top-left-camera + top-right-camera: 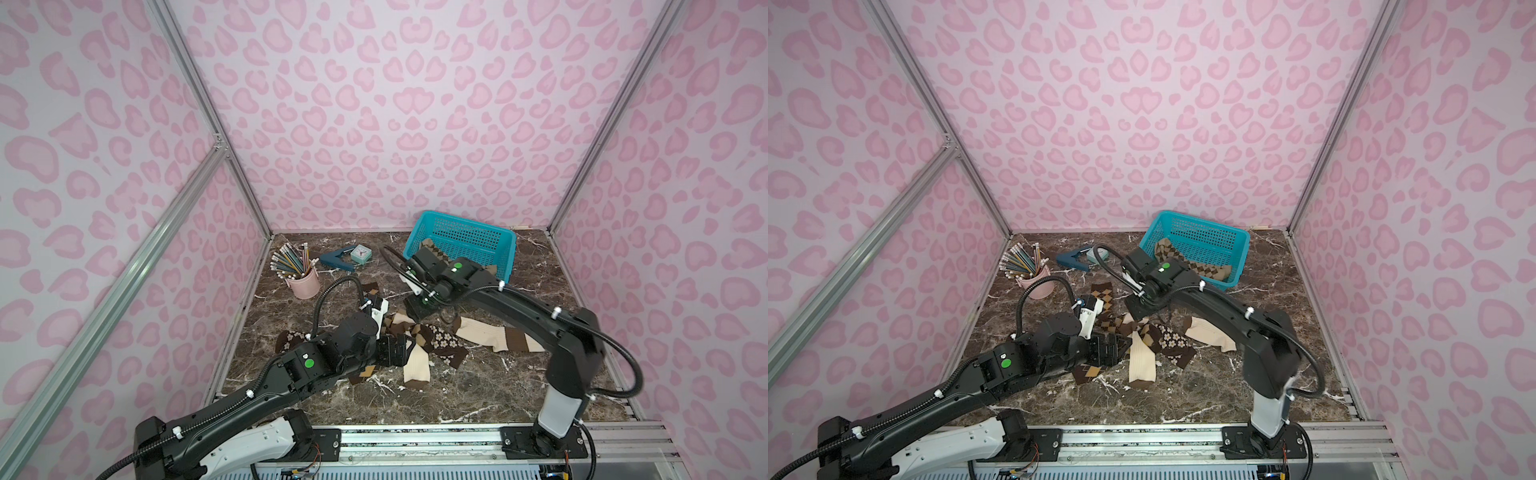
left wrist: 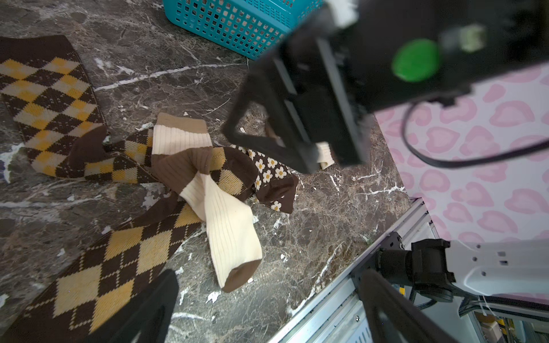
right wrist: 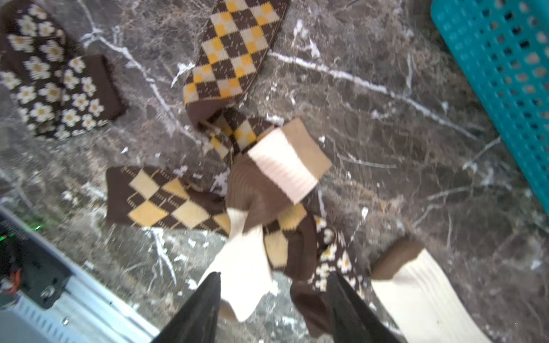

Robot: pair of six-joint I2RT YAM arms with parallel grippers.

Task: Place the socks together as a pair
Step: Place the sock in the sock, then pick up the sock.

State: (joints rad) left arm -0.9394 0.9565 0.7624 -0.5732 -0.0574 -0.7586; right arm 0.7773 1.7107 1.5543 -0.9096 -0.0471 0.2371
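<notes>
Far-left flowered sock [image 1: 289, 340]: flat on the marble table [image 1: 415, 399], apart from the heap and partly behind the left arm; unpaired, with a look-alike in the heap.
Back-left clutter: one pink pencil cup [image 1: 306, 284], one blue clip-like tool [image 1: 337, 259], one small clock [image 1: 360, 253]; well clear of the socks, probably no part of the job.
Left gripper [image 2: 269, 273]: spread wide, empty, hovering over the heap; seemingly poised for a pick.
Heap: mid-table; small-check argyle sock [image 3: 234, 50] and large-diamond argyle sock [image 2: 113, 267] crossed, striped sock [image 2: 225, 231] draped over both, second flowered sock [image 2: 270, 175] tucked beneath; too tangled for a clean pull, by the look of it.
Right gripper [image 3: 274, 276]: jaws apart, nothing between them, above the heap.
Basket [image 1: 465, 239]: back right, argyle sock [image 1: 1204, 264] inside; second one beneath, cannot tell.
Right striped sock [image 1: 494, 336]: flat, just beside the heap.
Count: argyle three seen, striped two, flowered at least two.
</notes>
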